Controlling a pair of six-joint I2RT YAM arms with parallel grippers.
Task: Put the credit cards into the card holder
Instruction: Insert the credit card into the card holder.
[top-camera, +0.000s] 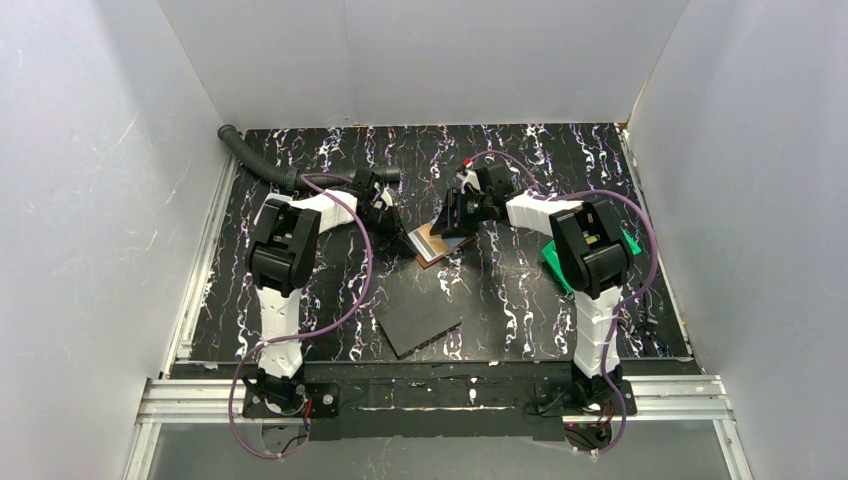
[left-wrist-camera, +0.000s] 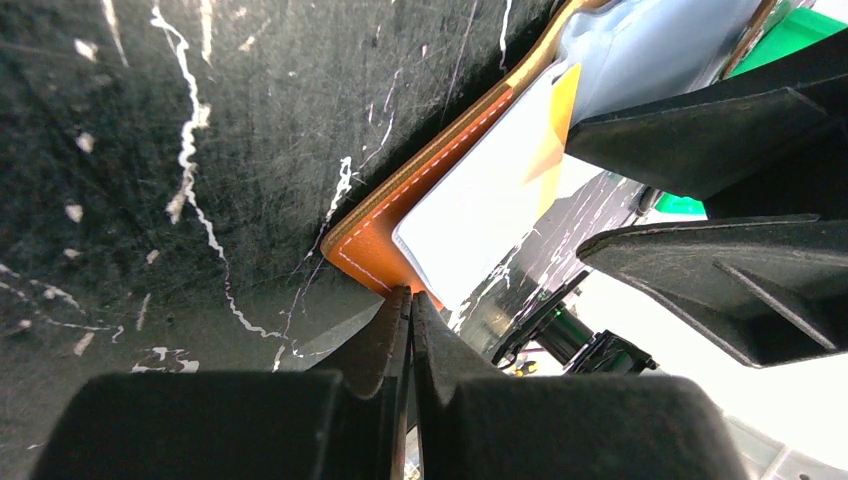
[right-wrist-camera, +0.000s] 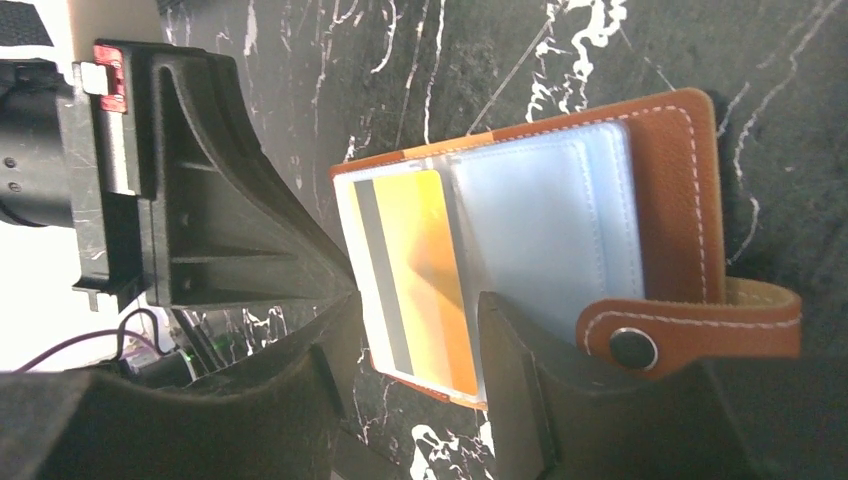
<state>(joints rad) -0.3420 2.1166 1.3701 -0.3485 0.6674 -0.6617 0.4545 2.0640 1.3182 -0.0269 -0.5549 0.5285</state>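
The brown leather card holder (top-camera: 430, 256) lies open on the marbled table between both grippers. An orange-yellow credit card (right-wrist-camera: 415, 280) with a grey stripe sits inside its clear sleeve (right-wrist-camera: 545, 230), and shows in the left wrist view as a washed-out card (left-wrist-camera: 555, 130). My right gripper (right-wrist-camera: 420, 335) is open, its fingers standing either side of that card's lower edge. My left gripper (left-wrist-camera: 410, 297) is shut, its tips resting at the holder's brown corner (left-wrist-camera: 365, 245). The snap tab (right-wrist-camera: 690, 335) sticks out beside my right finger.
A dark grey flat slab (top-camera: 420, 322) lies nearer the arm bases. A green bin (top-camera: 553, 268) is partly hidden under the right arm. A black corrugated hose (top-camera: 255, 155) runs along the back left. White walls close in the table.
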